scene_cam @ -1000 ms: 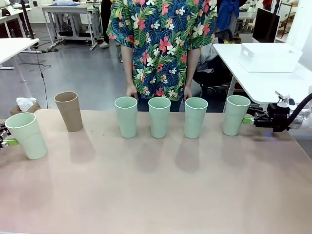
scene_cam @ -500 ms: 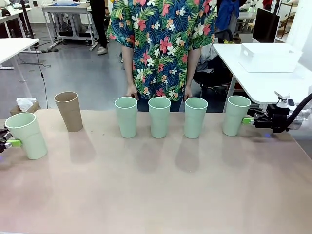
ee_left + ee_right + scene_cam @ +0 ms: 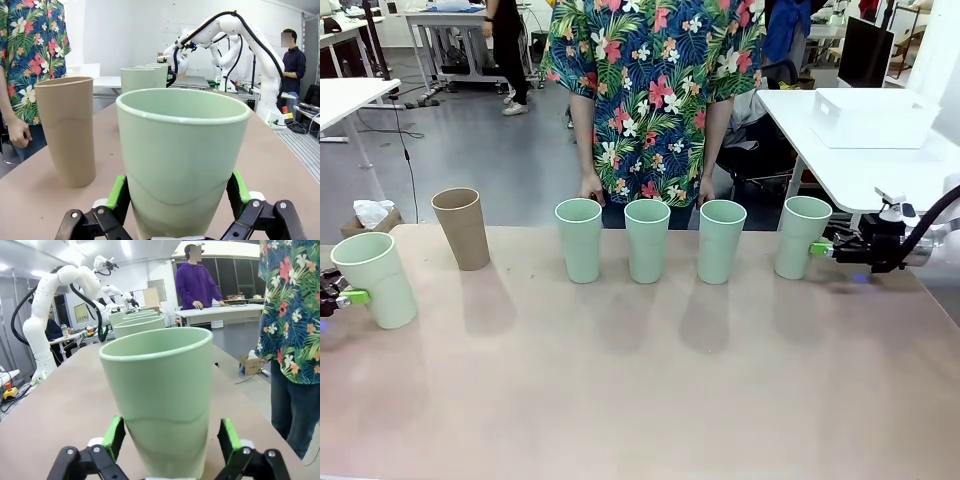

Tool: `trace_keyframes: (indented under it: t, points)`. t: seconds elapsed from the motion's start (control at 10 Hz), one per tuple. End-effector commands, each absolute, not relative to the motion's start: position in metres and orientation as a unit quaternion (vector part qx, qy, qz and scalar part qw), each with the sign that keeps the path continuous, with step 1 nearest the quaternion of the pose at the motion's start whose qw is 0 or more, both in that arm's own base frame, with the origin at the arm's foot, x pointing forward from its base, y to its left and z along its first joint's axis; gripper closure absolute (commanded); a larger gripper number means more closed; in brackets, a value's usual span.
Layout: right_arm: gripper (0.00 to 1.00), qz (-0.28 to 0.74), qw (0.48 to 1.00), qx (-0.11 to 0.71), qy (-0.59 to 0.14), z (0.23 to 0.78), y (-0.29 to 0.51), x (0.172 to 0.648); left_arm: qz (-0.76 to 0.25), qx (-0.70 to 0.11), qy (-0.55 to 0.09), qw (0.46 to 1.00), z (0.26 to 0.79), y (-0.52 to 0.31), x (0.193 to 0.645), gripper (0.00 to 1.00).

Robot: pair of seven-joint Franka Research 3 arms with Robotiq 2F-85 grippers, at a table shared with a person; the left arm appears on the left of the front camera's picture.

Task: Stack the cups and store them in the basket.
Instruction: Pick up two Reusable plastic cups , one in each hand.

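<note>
1. Now the right end effector (image 3: 171, 440) has slid farther in, spread around the right mint cup (image 3: 162, 390) near the table's (image 3: 640, 400) right edge, with a gap on one side.
2. Left end effector (image 3: 179, 197) has advanced around the left mint cup (image 3: 182, 150) at the left edge; it is open, not pinching.

6 cups (image 3: 647, 240) span far half; near tabletop (image 3: 640, 400) free

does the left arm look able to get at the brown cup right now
Probably yes, though not at once: the left tool has its pads either side of the end mint cup. The brown cup stands next to it, apart, with bare table between.
</note>
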State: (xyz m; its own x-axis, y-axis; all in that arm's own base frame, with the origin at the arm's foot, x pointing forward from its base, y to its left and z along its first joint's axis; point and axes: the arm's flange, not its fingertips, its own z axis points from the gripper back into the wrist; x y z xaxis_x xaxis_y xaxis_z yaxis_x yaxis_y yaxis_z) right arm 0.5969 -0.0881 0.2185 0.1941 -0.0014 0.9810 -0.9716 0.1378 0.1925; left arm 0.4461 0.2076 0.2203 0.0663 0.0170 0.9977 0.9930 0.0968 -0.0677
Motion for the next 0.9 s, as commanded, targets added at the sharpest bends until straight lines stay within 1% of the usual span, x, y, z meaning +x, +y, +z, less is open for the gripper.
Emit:
trace_keyframes:
  t: [0.0,0.8]
  points:
    - [0.00,0.413,0.585,0.504,-0.483,0.223,-0.073,0.592,-0.462,-0.482,-0.523,0.530,0.221,0.196,0.440,0.00]
    - [0.00,0.408,0.581,0.509,-0.487,0.220,-0.058,0.587,-0.451,-0.490,-0.526,0.529,0.218,0.178,0.441,0.00]
